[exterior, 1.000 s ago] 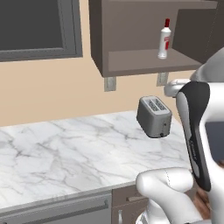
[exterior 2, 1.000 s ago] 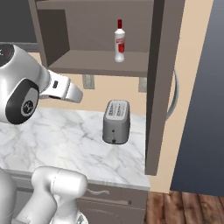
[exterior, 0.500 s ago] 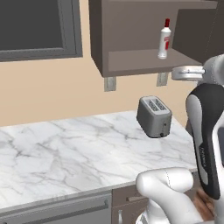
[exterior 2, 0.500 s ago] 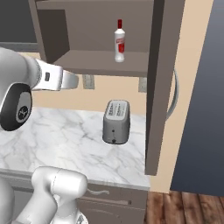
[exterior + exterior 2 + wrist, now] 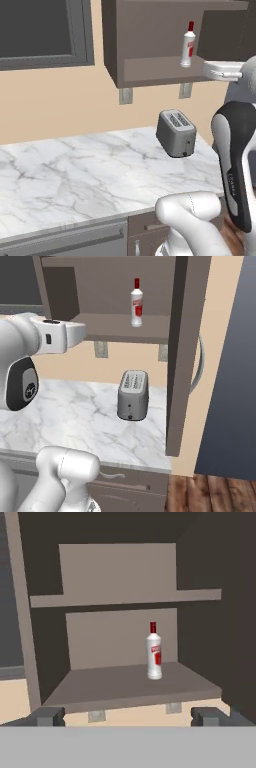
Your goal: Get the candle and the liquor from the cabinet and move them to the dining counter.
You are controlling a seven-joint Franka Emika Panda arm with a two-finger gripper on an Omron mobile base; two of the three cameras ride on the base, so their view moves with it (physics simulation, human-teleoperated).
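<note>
liquor (image 5: 154, 651) upright on cabinet (image 5: 130, 684) lower shelf, well beyond wide-open gripper (image 5: 129, 716), fingertips (image 5: 49, 716) empty

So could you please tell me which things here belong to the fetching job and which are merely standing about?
Part of the job:
- liquor bottle, upright on the lower shelf
- open cabinet
- gripper, open, facing the shelf

Standing about:
- toaster
- marble wall counter
- dark window
</note>
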